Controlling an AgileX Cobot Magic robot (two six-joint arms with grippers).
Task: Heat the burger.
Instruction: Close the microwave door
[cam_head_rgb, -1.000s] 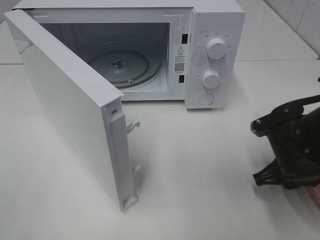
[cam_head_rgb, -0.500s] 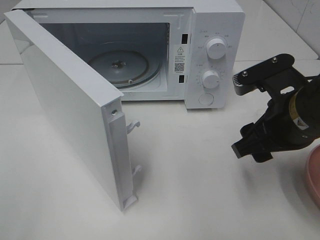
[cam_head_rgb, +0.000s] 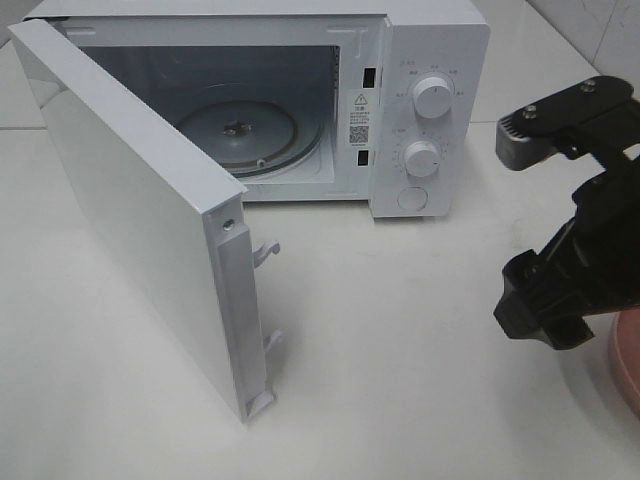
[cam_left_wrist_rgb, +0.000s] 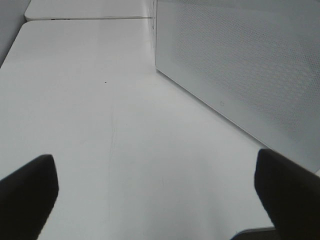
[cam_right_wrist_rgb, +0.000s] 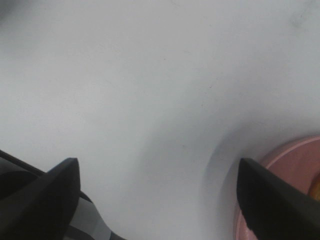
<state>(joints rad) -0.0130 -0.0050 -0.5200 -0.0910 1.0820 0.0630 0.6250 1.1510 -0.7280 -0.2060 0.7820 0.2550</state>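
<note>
The burger does not show clearly; only a thin orange-brown sliver (cam_right_wrist_rgb: 316, 189) sits at the frame edge over the pink plate (cam_right_wrist_rgb: 295, 167), and I cannot tell what it is. My right gripper (cam_head_rgb: 535, 320) hangs above the table at the right, beside the plate's rim (cam_head_rgb: 625, 355). In the right wrist view this gripper (cam_right_wrist_rgb: 157, 165) is open with bare table between its fingers. The left gripper (cam_left_wrist_rgb: 155, 165) is open too, empty, low over the table next to the microwave door (cam_left_wrist_rgb: 250, 65). It is outside the exterior view.
The white microwave (cam_head_rgb: 435, 50) stands at the back with its door (cam_head_rgb: 130, 200) swung wide toward the front left. Its glass turntable (cam_head_rgb: 240, 135) carries nothing. Two knobs (cam_head_rgb: 432, 97) sit on the right panel. White table stretches between door and right gripper.
The right arm rose from the lower right edge, swung toward the microwave, then drew back right and higher. Its jaws spread wider. The pink plate's rim came into view.
</note>
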